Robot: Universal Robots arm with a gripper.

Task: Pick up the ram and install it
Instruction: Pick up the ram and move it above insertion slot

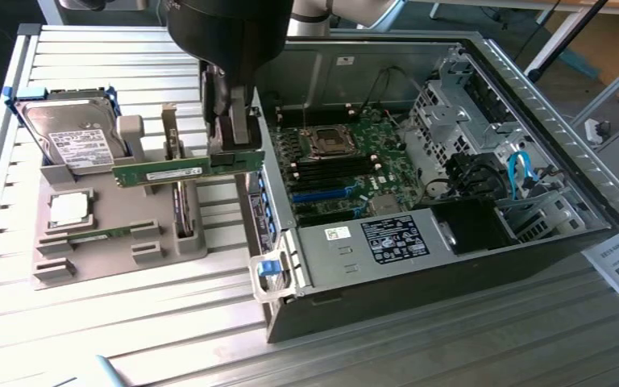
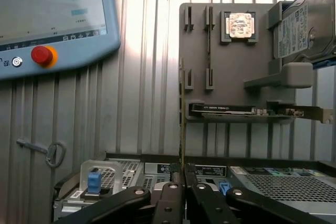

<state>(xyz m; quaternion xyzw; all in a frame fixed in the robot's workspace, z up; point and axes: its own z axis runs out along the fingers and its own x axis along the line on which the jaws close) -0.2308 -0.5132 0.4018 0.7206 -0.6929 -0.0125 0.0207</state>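
The ram (image 1: 170,172) is a long, thin green stick with a white label. It hangs level above the grey holder tray (image 1: 126,258), just outside the open computer case's side wall. My gripper (image 1: 234,155) is shut on the end of the stick nearest the case. In the wrist view the ram (image 2: 182,119) shows edge-on as a thin line running out from between my black fingers (image 2: 169,198). The motherboard's dark memory slots (image 1: 337,168) lie inside the case, to the exterior view's right of the gripper.
The tray also carries a silver hard drive (image 1: 68,133), a square processor chip (image 1: 70,210), an upright expansion card (image 1: 170,129) and another thin green board (image 1: 100,234) lying in a slot. The open case (image 1: 482,201) is at the exterior view's right. A teach pendant (image 2: 52,19) lies on the slatted table.
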